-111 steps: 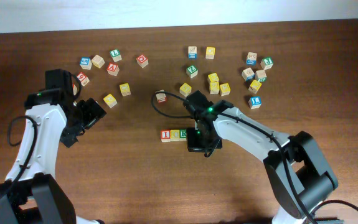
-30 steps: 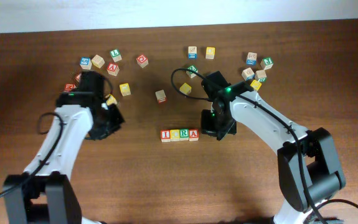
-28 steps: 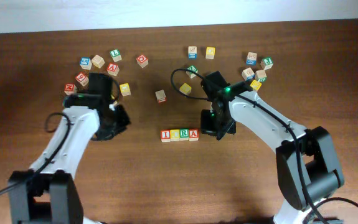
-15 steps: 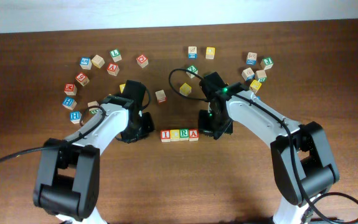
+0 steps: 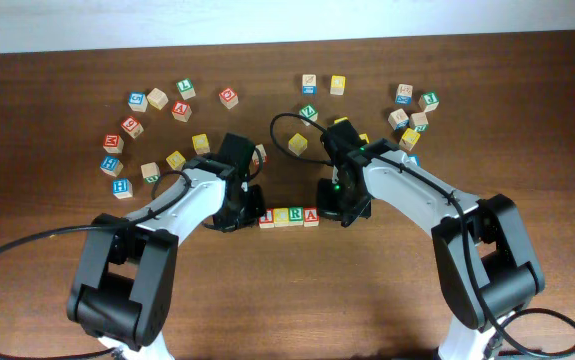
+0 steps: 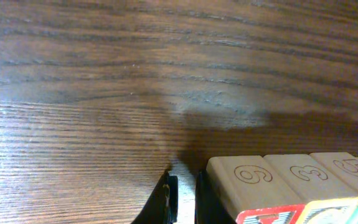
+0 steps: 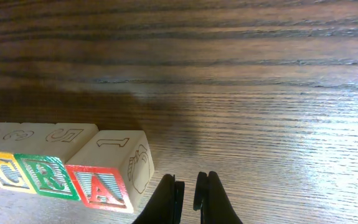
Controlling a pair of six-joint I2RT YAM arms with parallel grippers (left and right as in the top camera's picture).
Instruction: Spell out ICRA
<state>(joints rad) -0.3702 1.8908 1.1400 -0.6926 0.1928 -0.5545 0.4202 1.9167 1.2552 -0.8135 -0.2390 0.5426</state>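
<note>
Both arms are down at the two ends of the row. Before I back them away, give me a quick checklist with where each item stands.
1. Order reads I cube, yellow cube, R cube, A cube: ok.
2. Row straight, cubes flush side by side: not quite; the A cube sits slightly askew.
3. The left gripper shut and empty: ok.
4. The right gripper shut and empty: ok.
5. The left gripper clear of the I cube: cannot tell; one finger sits right at its end face.
6. The right gripper clear of the A cube: ok, a strip of table shows between them.
</note>
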